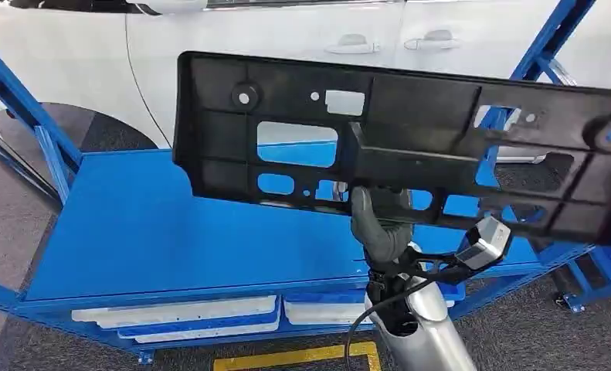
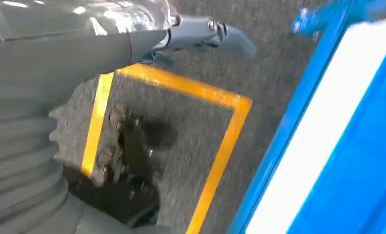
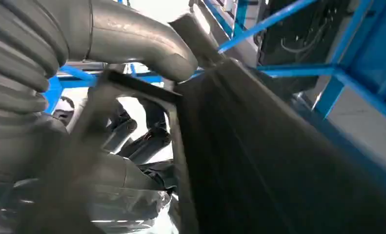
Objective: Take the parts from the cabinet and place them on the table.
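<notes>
Right hand (image 1: pixel 379 224) grips long black ribbed plastic panel (image 1: pixel 410 147) — above smooth blue table (image 1: pixel 171 232).

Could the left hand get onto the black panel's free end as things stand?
Probably not right away: the left hand hangs low over the floor's yellow tape, holding nothing, while the right hand grips the black panel raised above the blue table.

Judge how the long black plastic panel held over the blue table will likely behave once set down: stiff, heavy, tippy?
The black panel looks ribbed with many cut-outs, so probably stiff yet light. Held by the right hand near mid-length, it may still tilt or swing.
</notes>
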Action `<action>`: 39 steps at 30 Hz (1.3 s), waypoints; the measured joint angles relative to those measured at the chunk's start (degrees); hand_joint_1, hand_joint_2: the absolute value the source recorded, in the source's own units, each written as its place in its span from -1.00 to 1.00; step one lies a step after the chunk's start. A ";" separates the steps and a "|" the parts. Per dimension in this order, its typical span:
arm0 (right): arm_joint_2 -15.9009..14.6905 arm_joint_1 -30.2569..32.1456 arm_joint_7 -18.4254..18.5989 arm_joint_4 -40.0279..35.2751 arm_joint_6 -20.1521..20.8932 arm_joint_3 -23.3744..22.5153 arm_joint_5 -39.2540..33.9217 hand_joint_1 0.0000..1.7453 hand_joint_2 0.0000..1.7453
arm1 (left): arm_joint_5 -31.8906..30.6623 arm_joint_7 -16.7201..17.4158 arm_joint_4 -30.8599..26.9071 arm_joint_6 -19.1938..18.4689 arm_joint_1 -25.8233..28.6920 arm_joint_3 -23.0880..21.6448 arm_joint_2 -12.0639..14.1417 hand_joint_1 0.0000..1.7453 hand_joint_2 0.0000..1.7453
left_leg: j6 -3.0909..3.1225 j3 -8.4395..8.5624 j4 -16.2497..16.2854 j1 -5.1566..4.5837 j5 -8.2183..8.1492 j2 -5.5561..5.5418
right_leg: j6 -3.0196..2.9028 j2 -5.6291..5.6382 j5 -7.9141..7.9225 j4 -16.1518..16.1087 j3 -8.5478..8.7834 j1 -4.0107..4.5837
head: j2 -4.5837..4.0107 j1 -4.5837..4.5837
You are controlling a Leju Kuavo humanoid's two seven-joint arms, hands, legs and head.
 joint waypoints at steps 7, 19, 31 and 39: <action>-1.42 2.58 -0.57 -2.59 2.58 0.02 -0.26 1.00 1.00 | -0.83 -2.68 0.00 -1.42 0.05 0.11 0.00 -1.00 1.00 | -0.01 -0.03 0.30 0.18 -0.13 0.00 | 1.44 -0.19 -1.39 8.34 -3.99 -1.46 | -0.02 0.00; -2.60 4.96 -1.18 -6.47 3.72 3.52 2.67 1.00 1.00 | -1.86 -4.24 -0.02 -1.16 0.21 0.02 0.59 -1.00 1.00 | -2.62 -6.61 16.29 0.19 -9.28 0.06 | -2.11 -0.43 2.16 -1.68 0.00 -0.62 | -0.02 0.00; -4.33 5.82 -2.60 -8.04 4.07 5.07 3.21 1.00 1.00 | -1.86 -4.28 -0.02 -1.22 0.12 -0.09 0.83 -1.00 1.00 | 0.80 1.06 -0.03 -0.64 -0.46 0.50 | 0.24 -0.31 -0.48 1.59 -2.15 -0.02 | -0.02 0.00; -8.39 4.14 -5.75 -8.34 3.61 6.77 0.84 1.00 1.00 | -3.12 -2.95 -0.02 -0.79 0.02 -0.44 0.85 -1.00 1.00 | 0.24 -3.63 0.93 -0.66 2.59 0.52 | 1.31 -0.43 -2.47 0.72 4.91 -1.22 | -0.02 0.00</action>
